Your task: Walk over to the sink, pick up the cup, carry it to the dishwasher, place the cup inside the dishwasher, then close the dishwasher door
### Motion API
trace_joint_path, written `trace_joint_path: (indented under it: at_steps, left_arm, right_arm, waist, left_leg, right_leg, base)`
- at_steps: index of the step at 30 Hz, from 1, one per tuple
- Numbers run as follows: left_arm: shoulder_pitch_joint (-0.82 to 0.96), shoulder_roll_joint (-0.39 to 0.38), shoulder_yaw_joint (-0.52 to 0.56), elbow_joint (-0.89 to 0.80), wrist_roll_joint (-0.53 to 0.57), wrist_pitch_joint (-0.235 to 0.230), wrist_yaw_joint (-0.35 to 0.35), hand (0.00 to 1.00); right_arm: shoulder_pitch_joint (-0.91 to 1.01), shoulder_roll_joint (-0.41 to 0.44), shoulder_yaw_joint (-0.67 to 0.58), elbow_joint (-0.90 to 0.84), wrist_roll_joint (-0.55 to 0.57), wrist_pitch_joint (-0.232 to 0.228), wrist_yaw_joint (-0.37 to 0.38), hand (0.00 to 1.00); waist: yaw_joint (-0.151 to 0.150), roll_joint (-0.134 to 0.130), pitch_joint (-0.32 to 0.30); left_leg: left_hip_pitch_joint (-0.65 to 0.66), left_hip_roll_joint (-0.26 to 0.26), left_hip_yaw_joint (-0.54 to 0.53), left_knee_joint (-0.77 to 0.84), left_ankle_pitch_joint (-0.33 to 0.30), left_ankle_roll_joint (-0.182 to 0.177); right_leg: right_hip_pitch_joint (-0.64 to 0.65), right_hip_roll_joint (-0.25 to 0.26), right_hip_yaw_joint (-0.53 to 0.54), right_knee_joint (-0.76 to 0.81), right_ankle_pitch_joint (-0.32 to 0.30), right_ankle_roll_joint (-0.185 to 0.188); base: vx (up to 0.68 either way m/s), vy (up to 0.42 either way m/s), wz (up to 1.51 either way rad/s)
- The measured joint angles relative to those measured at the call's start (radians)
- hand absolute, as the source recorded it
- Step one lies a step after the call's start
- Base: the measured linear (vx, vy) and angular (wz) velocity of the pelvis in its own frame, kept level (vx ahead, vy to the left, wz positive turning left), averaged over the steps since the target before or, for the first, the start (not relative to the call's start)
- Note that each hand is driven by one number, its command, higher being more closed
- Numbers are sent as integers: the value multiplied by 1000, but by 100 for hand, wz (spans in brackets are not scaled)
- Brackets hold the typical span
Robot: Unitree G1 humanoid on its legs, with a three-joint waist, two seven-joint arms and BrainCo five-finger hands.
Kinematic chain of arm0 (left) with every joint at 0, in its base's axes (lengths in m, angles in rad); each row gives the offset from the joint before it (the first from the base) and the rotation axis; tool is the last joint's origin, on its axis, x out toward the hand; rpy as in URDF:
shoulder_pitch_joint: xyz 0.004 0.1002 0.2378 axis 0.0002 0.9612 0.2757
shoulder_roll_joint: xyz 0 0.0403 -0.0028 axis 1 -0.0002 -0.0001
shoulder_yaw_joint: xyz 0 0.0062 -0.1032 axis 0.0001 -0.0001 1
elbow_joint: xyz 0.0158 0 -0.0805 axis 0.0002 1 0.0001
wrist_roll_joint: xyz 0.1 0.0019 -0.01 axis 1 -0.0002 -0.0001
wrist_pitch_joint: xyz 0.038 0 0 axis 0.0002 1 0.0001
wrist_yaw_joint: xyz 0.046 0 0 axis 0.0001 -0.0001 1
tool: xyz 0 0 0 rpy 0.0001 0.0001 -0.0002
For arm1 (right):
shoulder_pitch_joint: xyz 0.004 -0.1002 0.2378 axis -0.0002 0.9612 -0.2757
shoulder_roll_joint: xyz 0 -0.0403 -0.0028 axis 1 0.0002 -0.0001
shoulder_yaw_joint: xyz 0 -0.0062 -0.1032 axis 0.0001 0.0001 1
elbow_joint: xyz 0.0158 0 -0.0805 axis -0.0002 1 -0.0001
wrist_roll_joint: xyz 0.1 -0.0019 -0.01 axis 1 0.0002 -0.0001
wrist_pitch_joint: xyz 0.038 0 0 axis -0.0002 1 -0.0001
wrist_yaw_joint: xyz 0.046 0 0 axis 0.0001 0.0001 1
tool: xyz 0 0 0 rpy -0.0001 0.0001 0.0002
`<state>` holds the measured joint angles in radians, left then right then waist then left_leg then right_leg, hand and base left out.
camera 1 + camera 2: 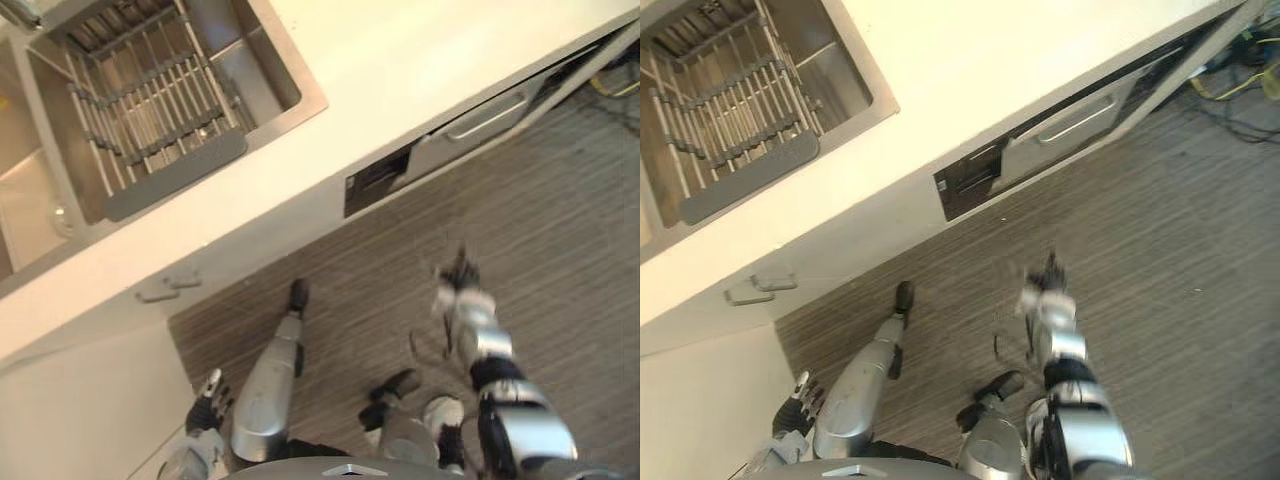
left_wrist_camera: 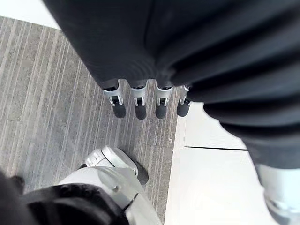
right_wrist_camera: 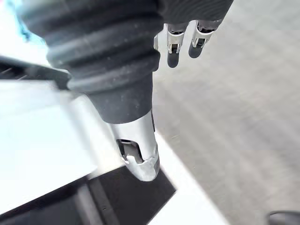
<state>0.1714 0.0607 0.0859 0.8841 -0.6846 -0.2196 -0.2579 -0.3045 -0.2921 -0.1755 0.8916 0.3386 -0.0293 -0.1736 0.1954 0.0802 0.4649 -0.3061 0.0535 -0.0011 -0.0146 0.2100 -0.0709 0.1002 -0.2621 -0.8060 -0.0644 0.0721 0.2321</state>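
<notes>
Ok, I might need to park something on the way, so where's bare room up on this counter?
The counter is bare from the sink across to above the dishwasher door, and along the narrow front strip before the sink. The sink is crowded: a wire rack takes up most of it.

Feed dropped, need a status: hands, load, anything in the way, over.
Left hand open, right hand open, both empty. Sink with wire rack at left, dishwasher at right.
</notes>
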Motion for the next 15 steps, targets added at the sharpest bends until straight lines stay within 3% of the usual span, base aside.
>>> trace_joint_path:
  at_steps: [2, 3, 4, 5, 6, 7, 8, 9, 10, 11, 13, 15]
  left_arm:
    - [0, 11, 59, 5, 9, 0, -10, 0]
    - [-1, 26, 97, 21, 31, 1, -10, 0]
    - [-1, 48, 122, 45, 58, 4, -7, 0]
    - [4, 59, 134, 52, 68, 10, -4, 0]
    - [17, 70, 149, 50, 84, 23, 5, 0]
    - [34, 75, 150, 51, 103, 26, 15, 0]
    - [53, 73, 150, 51, 111, 26, 18, 0]
    - [71, 56, 147, 66, 130, 26, 31, 0]
    - [68, 44, 135, 78, 150, 36, 44, 0]
    - [68, 40, 137, 76, 166, 39, 54, 0]
    - [63, 31, 143, 80, 177, 48, 64, 0]
    - [39, 16, 152, 89, 192, 60, 81, 0]
  right_arm:
    - [82, 43, -79, 105, 9, -34, 50, 0]
    - [135, 76, -121, 154, 8, -63, 78, 0]
    - [188, 111, -153, 177, 7, -73, 105, 0]
    - [213, 128, -165, 190, 4, -75, 111, 0]
    - [263, 158, -187, 192, -15, -77, 121, 0]
    - [315, 183, -190, 184, -34, -83, 131, 0]
    - [343, 190, -189, 184, -43, -85, 136, 0]
    - [365, 197, -189, 179, -72, -86, 148, 0]
    - [388, 215, -189, 177, -80, -85, 150, 0]
    - [401, 236, -187, 169, -90, -84, 153, 0]
    - [406, 259, -180, 137, -111, -89, 167, 0]
    - [414, 283, -178, 91, -131, -120, 188, 0]
  waist:
    - [-6, -38, -7]
    - [-11, -70, -27]
    - [-20, -107, -51]
    - [-27, -128, -65]
    - [-43, -162, -89]
    - [-41, -192, -107]
    - [-39, -201, -118]
    - [-51, -187, -135]
    - [-73, -154, -168]
    - [-73, -161, -184]
    - [-69, -169, -198]
    - [-74, -147, -209]
  left_leg:
    - [7, -10, -4, 28, -24, -3]
    - [8, -15, -10, 35, -43, -12]
    - [13, -27, -19, 35, -60, -5]
    - [15, -35, -19, 37, -71, -6]
    - [7, -50, -8, 94, -97, 0]
    - [1, -66, 33, 194, -175, 32]
    - [2, -67, 38, 238, -216, 47]
    - [28, -64, -2, 287, -265, 71]
    - [42, -41, -64, 279, -276, 70]
    - [88, -35, -101, 248, -263, 69]
    - [145, -39, -132, 227, -275, 78]
    - [210, -43, -187, 220, -305, 91]
  right_leg:
    - [18, -7, -1, 13, -12, -5]
    - [21, -14, -3, 27, -30, -9]
    - [17, -34, -7, 74, -69, -13]
    - [10, -52, -2, 112, -113, -28]
    - [-8, -80, 42, 181, -192, -127]
    - [-8, -80, 124, 244, -255, -287]
    - [-10, -82, 180, 297, -250, -352]
    - [-52, -88, 337, 471, -165, -366]
    - [-104, -34, 448, 527, -211, -244]
    - [-121, 10, 498, 524, -269, -192]
    - [-141, 46, 541, 496, -308, -153]
    - [-187, 97, 584, 472, -325, -140]
  base:
    - [-28, 33, 6]
    - [-31, 20, 16]
    - [-18, 17, 22]
    - [21, 55, 42]
    - [69, 78, 44]
    - [159, 105, 37]
    - [183, 100, 30]
    - [228, 113, 67]
    - [291, 53, 101]
    - [289, 17, 96]
    - [261, -34, 62]
    - [242, -66, 69]
